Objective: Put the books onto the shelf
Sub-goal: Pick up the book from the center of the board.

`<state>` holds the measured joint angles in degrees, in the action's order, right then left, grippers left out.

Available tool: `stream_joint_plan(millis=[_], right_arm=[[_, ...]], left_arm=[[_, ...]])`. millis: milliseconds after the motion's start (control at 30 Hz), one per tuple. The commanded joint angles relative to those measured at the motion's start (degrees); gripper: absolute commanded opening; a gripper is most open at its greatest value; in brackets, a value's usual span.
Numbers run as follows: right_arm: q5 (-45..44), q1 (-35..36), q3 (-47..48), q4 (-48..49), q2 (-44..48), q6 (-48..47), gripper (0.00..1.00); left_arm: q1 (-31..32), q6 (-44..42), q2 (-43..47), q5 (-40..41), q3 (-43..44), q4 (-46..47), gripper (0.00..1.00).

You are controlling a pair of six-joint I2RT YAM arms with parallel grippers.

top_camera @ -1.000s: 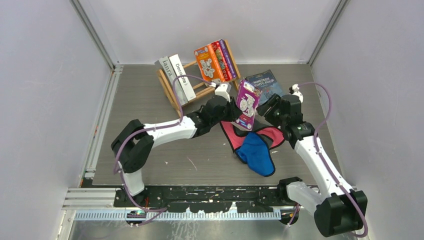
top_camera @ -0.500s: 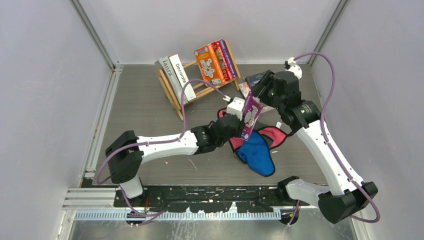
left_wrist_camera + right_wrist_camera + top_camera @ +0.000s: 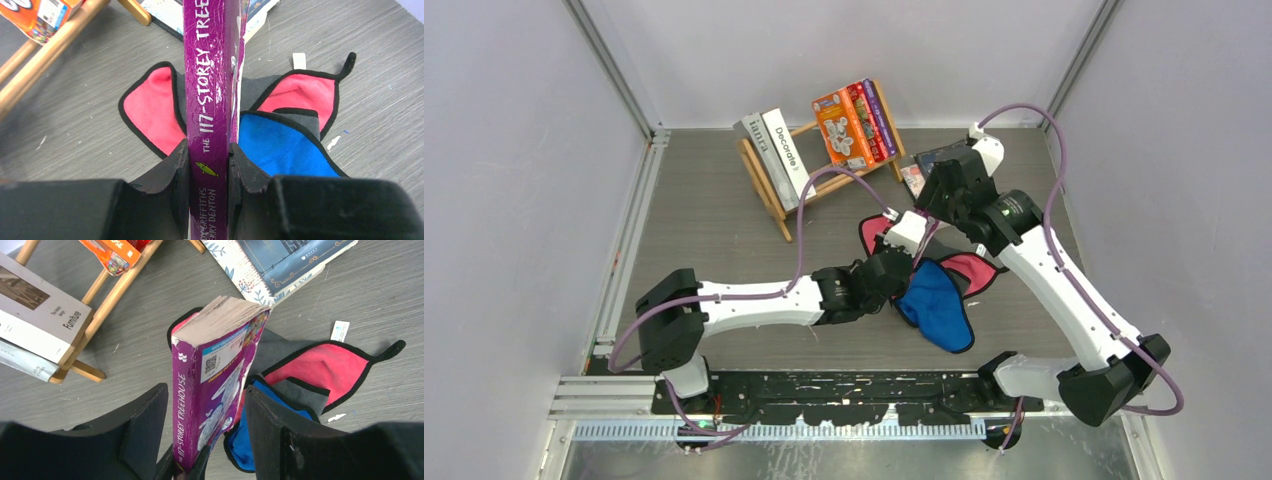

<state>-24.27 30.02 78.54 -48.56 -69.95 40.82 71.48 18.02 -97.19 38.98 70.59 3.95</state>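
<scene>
You're holding the purple glossy paperback "117-Storey Treehouse" [image 3: 210,95] upright in the air, edge-on, above the cloths and well apart from the shelf. The left tool [image 3: 209,155] is pinching it narrowly across the spine's lower end, w/ pads pressing flat on both covers. That's prob. to keep it vertical for a hand-over or for slotting in. The right tool [image 3: 205,392] is straddling the same book w/ its jaws standing wide, a gap showing on each side and nothing gripped.

The cover is shining like creased laminate. The page block is looking yellowed and is fanning slightly at the top, so expect it to flex as a soft paperback does.

The small light-wood rack of thin round slats [image 3: 769,205] is sitting at the far side of the grey wood-grain counter [image 3: 714,250]. Two big books, grey and white "Decorate" [image 3: 774,155], are leaning at one end. An orange paperback w/ a few slim ones [image 3: 844,125] is leaning at the other, leaving a gap btwn them that I'd judge to be the likely slot.

A dark-blue book [image 3: 290,260] is lying flat on a pale floral one [image 3: 240,272], just beyond the rack's end.

Below the held book, soft red [image 3: 150,107], blue [image 3: 280,145] and grey black-trimmed cloths are lying overlapped.
</scene>
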Motion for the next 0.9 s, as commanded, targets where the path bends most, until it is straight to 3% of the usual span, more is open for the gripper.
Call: stream_joint_plan(millis=[0, 633, 733, 867], right_arm=[[-4.87, 2.53, 4.08, -1.51, -1.43, 1.16, 0.63], [-10.04, 6.41, 3.38, -2.34, -7.49, 2.90, 0.64], [-10.61, 6.59, 2.93, -2.31, -8.18, 3.20, 0.57], [-10.67, 6.71, 2.75, -1.64, -9.49, 3.58, 0.35]], left_arm=[[0.95, -3.38, 5.02, 6.78, 2.04, 7.91, 0.00], [4.92, -13.65, 5.17, 16.03, 1.75, 13.58, 0.00], [6.19, -17.52, 3.53, 19.85, 3.01, 15.92, 0.00], [7.25, -21.97, 0.73, 23.80, 5.02, 18.04, 0.00]])
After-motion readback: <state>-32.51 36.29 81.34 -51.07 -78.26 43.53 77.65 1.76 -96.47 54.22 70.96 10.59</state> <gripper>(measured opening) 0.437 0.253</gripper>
